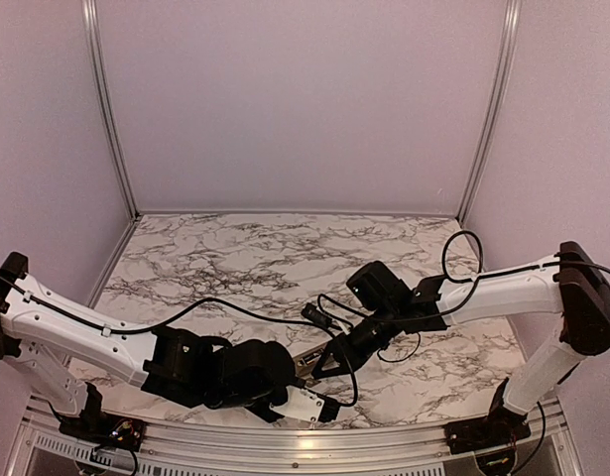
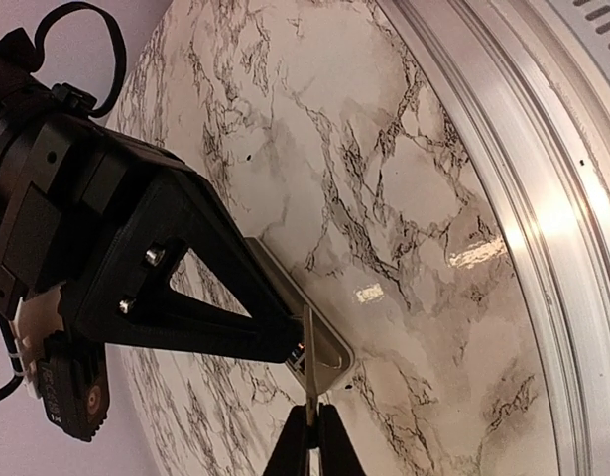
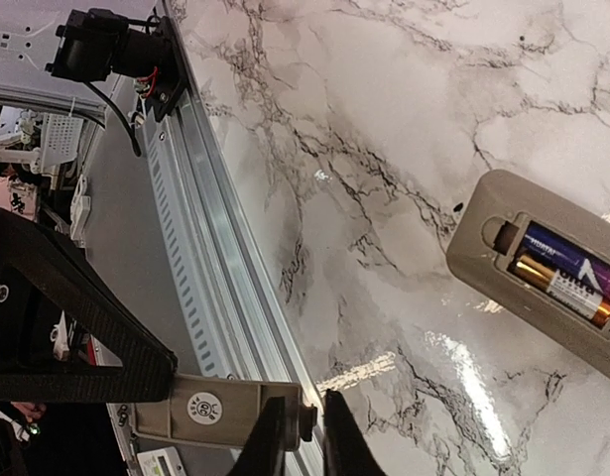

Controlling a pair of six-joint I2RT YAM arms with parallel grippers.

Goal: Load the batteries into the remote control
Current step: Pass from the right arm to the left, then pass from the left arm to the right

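Note:
The remote control (image 3: 483, 238) lies back up on the marble table, its recess open. Two batteries sit side by side in it, one blue (image 3: 567, 260) and one gold (image 3: 557, 288). My left gripper (image 2: 310, 441) is shut on the thin grey cover piece (image 2: 309, 372), seen edge-on in front of the remote's end (image 2: 329, 347). In the right wrist view the cover (image 3: 215, 412) shows its inner face with a round sticker. My right gripper (image 3: 306, 416) is closed to a narrow gap around the cover's end tab. In the top view both grippers (image 1: 309, 382) (image 1: 324, 369) meet near the front middle.
The aluminium rail (image 3: 215, 248) of the table's near edge runs close beside the grippers; it also shows in the left wrist view (image 2: 523, 198). A black cable (image 1: 235, 307) trails over the marble. White walls enclose the back and sides.

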